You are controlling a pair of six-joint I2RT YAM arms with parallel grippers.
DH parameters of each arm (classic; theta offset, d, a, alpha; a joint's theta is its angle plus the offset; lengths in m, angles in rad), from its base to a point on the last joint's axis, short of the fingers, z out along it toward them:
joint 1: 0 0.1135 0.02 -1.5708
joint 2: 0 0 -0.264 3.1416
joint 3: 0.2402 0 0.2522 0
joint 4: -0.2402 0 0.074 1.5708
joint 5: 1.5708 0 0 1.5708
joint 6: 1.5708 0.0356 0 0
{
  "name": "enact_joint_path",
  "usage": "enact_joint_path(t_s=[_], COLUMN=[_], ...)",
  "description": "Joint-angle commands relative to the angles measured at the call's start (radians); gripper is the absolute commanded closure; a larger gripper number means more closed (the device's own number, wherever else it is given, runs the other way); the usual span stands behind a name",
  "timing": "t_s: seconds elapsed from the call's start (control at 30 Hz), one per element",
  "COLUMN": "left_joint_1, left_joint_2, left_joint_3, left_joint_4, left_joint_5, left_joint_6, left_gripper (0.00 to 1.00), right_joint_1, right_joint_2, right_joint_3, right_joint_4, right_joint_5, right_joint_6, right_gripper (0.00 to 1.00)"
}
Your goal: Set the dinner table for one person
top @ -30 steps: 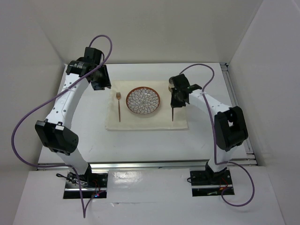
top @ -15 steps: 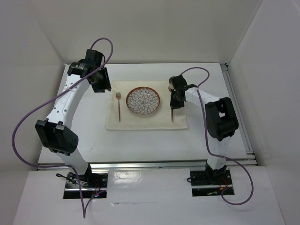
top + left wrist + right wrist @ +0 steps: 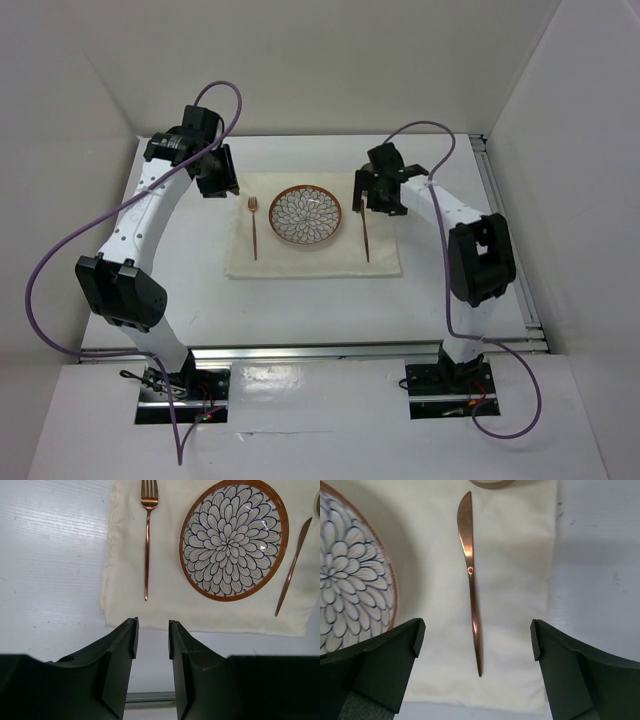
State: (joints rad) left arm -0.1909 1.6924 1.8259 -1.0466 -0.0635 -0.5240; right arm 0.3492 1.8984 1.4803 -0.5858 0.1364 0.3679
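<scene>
Both empty: right gripper (image 3: 477,630) wide open, knife (image 3: 471,580) flat between jaws; left gripper (image 3: 152,630) half-open; placing looks done, retract next.

I count one bench (image 3: 300,310). There is one cream cloth placemat (image 3: 312,262), one petal-patterned plate (image 3: 305,214), one copper-coloured fork (image 3: 254,228) and one copper-coloured knife (image 3: 366,235), a single piece of each. One small round cream thing (image 3: 490,483) shows only by its rim, and I cannot tell its kind. I have two hands, the left hand (image 3: 152,629) and the right hand (image 3: 477,631), and two purple cables (image 3: 60,250), one on each side.
</scene>
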Motion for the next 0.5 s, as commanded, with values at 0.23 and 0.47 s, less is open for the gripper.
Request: enact_joint_path(t_s=[0.23, 0.47], left_joint_1=[0.005, 0.005], left_joint_2=[-0.103, -0.112], left_joint_3=[-0.004, -0.024], left_joint_4=[0.034, 0.054], left_joint_5=[0.043, 0.067], left_joint_6=[0.001, 0.001], left_gripper=[0.53, 0.56], right_joint_1=[-0.225, -0.317], right_joint_2=[-0.461, -0.634], right_joint_3=[-0.124, -0.293], right_joint_4=[-0.223, -0.212], right_joint_5=[0.106, 0.074], right_joint_6=[0.143, 0.098], right_gripper=[0.0, 0.0])
